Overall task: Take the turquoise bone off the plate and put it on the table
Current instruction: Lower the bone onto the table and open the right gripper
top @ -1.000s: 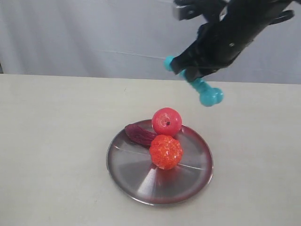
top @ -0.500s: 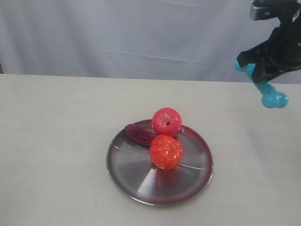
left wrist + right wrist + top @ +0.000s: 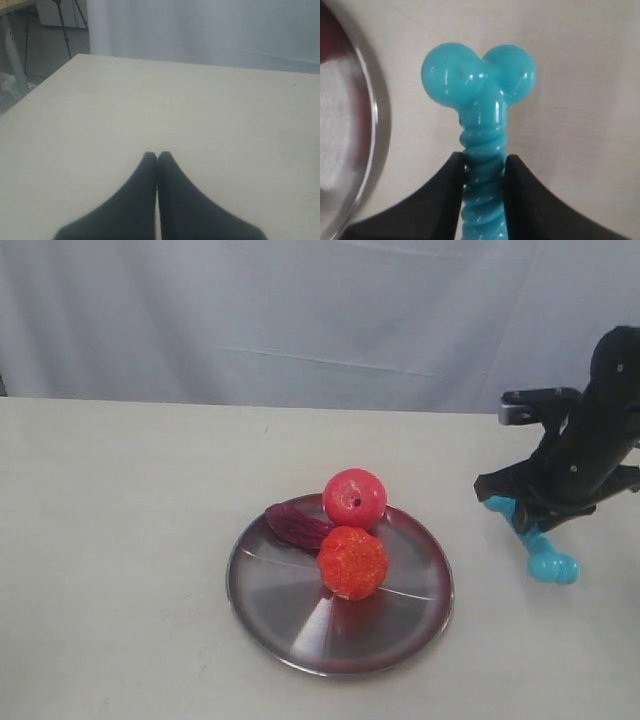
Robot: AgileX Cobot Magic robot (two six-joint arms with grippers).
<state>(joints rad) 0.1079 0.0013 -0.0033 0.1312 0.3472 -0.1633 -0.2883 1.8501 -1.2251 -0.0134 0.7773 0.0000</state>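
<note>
Right of the plate (image 3: 290, 625), exterior view: the right gripper (image 3: 528, 518) has dropped from high up a second ago to low over the table (image 3: 120, 540), carrying the turquoise bone (image 3: 550, 563) with it. Bone tilted, lower knob at or just above the tabletop; contact not clear. Bone is well off the plate now, so lift and carry look finished, and only set-down and release remain. Red ball (image 3: 354, 498), orange ball (image 3: 352, 562) and dark red piece (image 3: 297, 524) unmoved on the plate. Open tabletop around the bone, though the arm sits close to this view's right edge.

Left wrist view: left gripper (image 3: 157, 167) has fingers pressed together, nothing between them, over bare table. Table's far and side edges well away.

Right wrist view: jaws clamped on the bone's (image 3: 480, 90) ribbed shaft, double knob free ahead. Plate rim (image 3: 376, 125) curves just beside the bone, apart from it. Release judged safe unless the bone rolls plateward.
</note>
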